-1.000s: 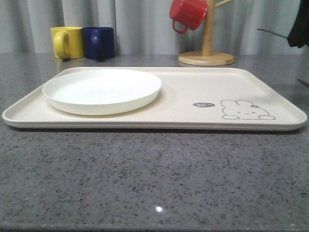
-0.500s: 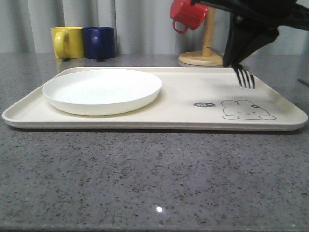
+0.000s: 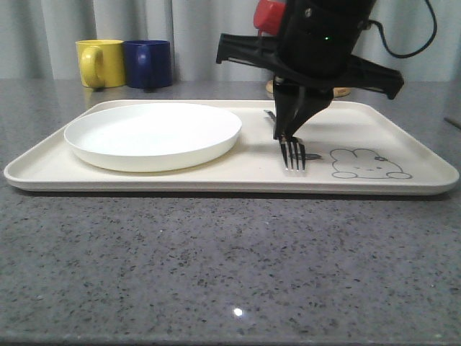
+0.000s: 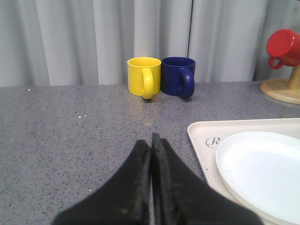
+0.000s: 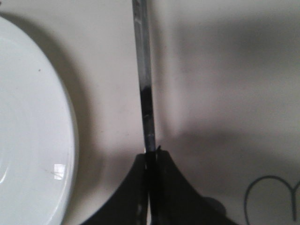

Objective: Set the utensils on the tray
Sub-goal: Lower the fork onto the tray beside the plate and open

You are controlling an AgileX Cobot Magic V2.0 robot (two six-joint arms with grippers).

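Note:
A silver four-tined fork (image 3: 292,153) hangs tines down over the cream tray (image 3: 216,176), just left of the rabbit drawing (image 3: 369,163). My right gripper (image 3: 287,133) is shut on it from above; in the right wrist view the fork's handle (image 5: 144,79) runs out from between the shut fingertips (image 5: 151,157) over the tray floor. The fork's tines are at or just above the tray surface; contact cannot be told. My left gripper (image 4: 151,140) is shut on nothing, over the grey counter left of the tray's corner (image 4: 201,133).
A white plate (image 3: 153,135) takes up the tray's left half. A yellow mug (image 3: 99,63) and a blue mug (image 3: 148,63) stand behind the tray. A wooden mug stand (image 3: 308,86) with a red mug (image 3: 269,16) stands at the back right.
My right arm has come in from the right and moved left and down over the tray, carrying the fork from the right rim to beside the rabbit drawing.

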